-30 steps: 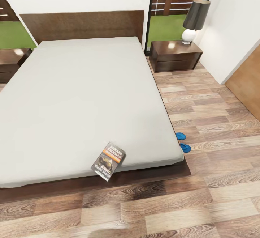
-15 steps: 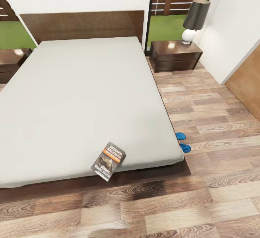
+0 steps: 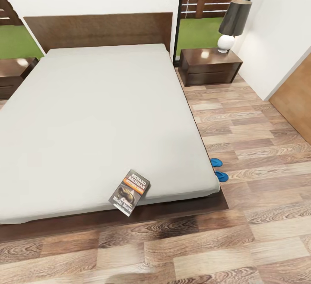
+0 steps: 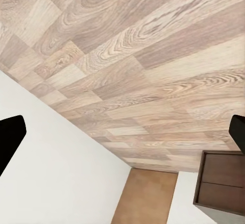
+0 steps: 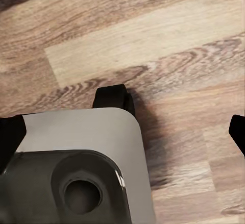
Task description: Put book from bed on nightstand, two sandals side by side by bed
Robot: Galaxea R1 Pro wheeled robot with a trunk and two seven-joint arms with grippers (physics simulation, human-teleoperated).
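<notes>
Book: small dark paperback book with orange band (image 3: 130, 192), lower centre, overhanging pale-grey mattress bed (image 3: 99, 120).
Sandals: two bright blue flip-flop sandals (image 3: 219, 169), right of bed.
Grippers: left gripper (image 4: 122, 132), right gripper (image 5: 122, 127) both released, empty.

A: Head cam? 
B: High at the bed (image 3: 99, 115) foot, looking down toward the headboard. 
A: Wrists? 
B: Left faces floor (image 4: 153, 55) and wall, farther off; right sits close over floor and robot base (image 5: 76, 168). All share planks.

bed (image 3: 108, 115): matt cloth | nightstand (image 3: 210, 66): glossy wood | floor (image 3: 259, 146): wood planks
</notes>
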